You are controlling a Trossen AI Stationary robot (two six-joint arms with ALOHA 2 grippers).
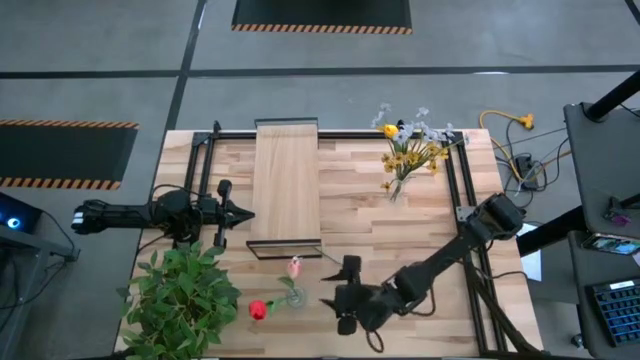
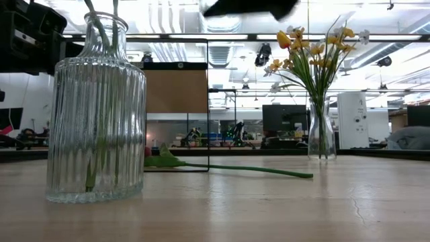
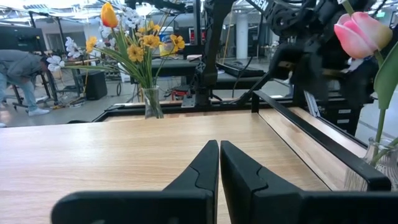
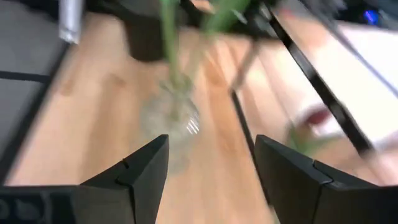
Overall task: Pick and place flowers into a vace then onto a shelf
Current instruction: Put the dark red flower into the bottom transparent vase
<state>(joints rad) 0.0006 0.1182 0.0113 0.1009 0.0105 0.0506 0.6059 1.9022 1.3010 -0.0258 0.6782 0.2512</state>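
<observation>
**Pink tulip in the ribbed vase, red tulip lying on the bench**

From overhead I see a pink tulip (image 1: 295, 266) standing in a clear ribbed vase (image 1: 294, 297) near the shelf (image 1: 286, 180), and a red tulip (image 1: 258, 310) lying flat beside it. The low view shows the vase's ribbing and the red tulip's stem along the bench (image 2: 269, 208). My right end effector (image 1: 338, 294) hovers just beside the vase, fingers spread. My left end effector (image 1: 246, 213) waits by the shelf, fingers together. A second bouquet (image 1: 408, 150) stands well apart. I can read no writing.

We see a pink tulip (image 1: 295, 266) upright in the ribbed glass vase (image 1: 295, 297) just before the shelf (image 1: 286, 180); beside that vase a red tulip (image 1: 258, 310) lies flat
</observation>
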